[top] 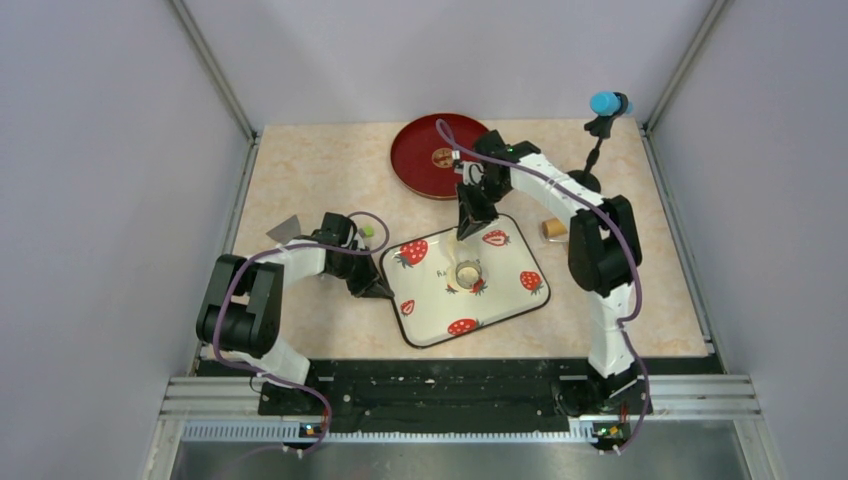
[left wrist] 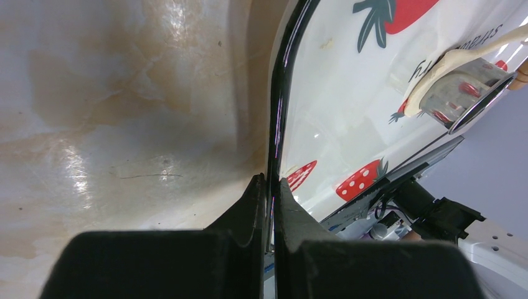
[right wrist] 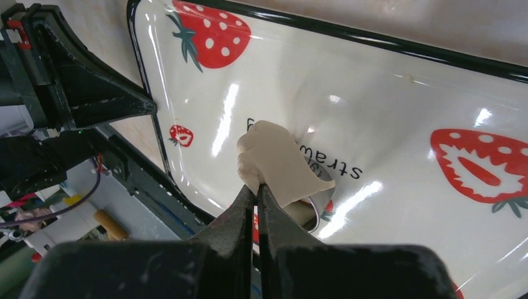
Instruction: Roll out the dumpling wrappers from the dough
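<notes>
My left gripper [left wrist: 269, 182] is shut tight on the tray [left wrist: 277, 93] rim to hold it, and my right gripper [right wrist: 256, 187] pinches the flat dough [right wrist: 274, 156] raised beside the ring [right wrist: 316, 210], so next I think I must move it slowly or it tears.

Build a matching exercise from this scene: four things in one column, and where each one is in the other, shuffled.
Things:
1. dough
2. strawberry tray
3. red plate
4. metal ring

Places:
A. far side of the table
B. rim pinched by the left gripper
C. on the tray, beside the raised dough
D. edge pinched by the right gripper

Pairs: 1-D, 2-B, 3-A, 4-C.
</notes>
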Robot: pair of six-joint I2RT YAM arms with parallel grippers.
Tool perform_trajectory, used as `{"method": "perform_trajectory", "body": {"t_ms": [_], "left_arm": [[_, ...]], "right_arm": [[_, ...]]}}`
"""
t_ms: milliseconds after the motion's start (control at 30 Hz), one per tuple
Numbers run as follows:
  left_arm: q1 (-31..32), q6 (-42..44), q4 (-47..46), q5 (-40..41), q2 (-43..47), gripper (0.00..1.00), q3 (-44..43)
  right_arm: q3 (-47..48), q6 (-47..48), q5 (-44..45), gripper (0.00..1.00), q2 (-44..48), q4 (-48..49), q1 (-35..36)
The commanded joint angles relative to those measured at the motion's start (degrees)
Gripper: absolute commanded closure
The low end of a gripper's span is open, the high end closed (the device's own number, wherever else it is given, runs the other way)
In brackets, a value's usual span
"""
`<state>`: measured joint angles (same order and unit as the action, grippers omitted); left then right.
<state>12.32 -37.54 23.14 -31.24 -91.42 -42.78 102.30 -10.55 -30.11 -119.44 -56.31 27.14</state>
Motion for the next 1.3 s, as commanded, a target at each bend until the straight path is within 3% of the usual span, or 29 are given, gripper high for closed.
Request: {"method": "perform_trajectory", "body": {"t_ms": [0,1267], "left_arm": [[0.16,1.78,0.01,7.32,-2.01,1.00,0.59],[0.16,1.21,-0.91,6.95,-1.86,1.00,0.93]], "right_arm": [[3.38,0.35,-2.80,0.98,-0.80,-0.73,2.73],[-2.81,0.80,-12.42,0.98,10.69,-1.70,9.09]]}}
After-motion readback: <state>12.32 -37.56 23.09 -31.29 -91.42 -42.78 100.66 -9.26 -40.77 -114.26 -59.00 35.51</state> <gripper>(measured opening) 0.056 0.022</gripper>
